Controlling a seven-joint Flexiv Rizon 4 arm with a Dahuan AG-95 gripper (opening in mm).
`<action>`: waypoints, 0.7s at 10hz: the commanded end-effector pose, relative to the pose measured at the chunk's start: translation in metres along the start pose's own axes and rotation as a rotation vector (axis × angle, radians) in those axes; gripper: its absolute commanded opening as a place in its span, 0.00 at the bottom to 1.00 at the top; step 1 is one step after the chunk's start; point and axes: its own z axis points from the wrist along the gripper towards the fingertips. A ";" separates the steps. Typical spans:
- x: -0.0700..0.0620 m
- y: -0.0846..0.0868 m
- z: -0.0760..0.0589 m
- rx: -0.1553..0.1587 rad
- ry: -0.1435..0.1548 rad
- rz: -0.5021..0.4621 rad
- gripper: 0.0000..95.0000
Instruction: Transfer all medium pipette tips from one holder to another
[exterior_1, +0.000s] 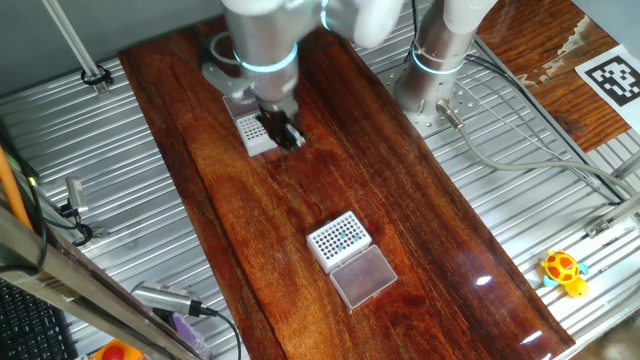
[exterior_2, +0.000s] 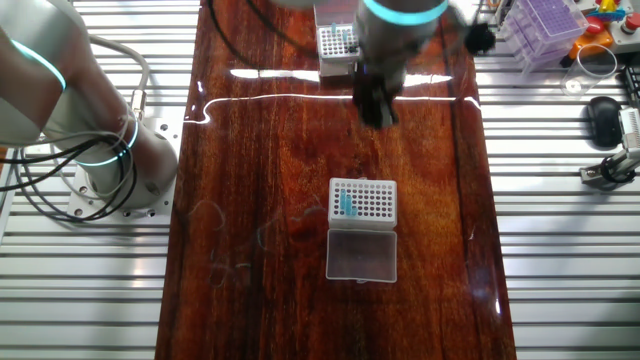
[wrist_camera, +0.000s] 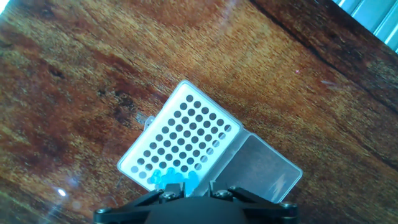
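Observation:
Two white holders stand on the wooden board. One holder (exterior_1: 255, 132) (exterior_2: 337, 42) lies right beside my gripper (exterior_1: 288, 135) (exterior_2: 378, 112). The hand view looks down on the other holder: many empty holes, a cluster of blue medium pipette tips (wrist_camera: 174, 180) at its nearest corner, and a clear lid (wrist_camera: 264, 169) folded open. The gripper (wrist_camera: 189, 194) shows only as dark finger bases at the bottom edge, just above that cluster. The other holder (exterior_1: 340, 238) (exterior_2: 362, 200) sits mid-board with a few blue tips (exterior_1: 345, 235) (exterior_2: 347, 204) and its lid (exterior_1: 363, 276) (exterior_2: 362, 255) open.
The arm's base (exterior_1: 440, 60) (exterior_2: 100, 150) is bolted to the ribbed metal table beside the board. A purple rack (exterior_2: 548, 25) and a mouse (exterior_2: 603, 118) lie off the board. A yellow toy (exterior_1: 565, 272) and a cable (exterior_1: 520, 160) lie on the metal.

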 end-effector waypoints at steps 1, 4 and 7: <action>-0.009 0.028 -0.008 -0.018 0.018 0.043 0.00; -0.010 0.029 -0.009 -0.010 0.017 0.026 0.00; -0.010 0.029 -0.009 -0.027 0.047 -0.195 0.00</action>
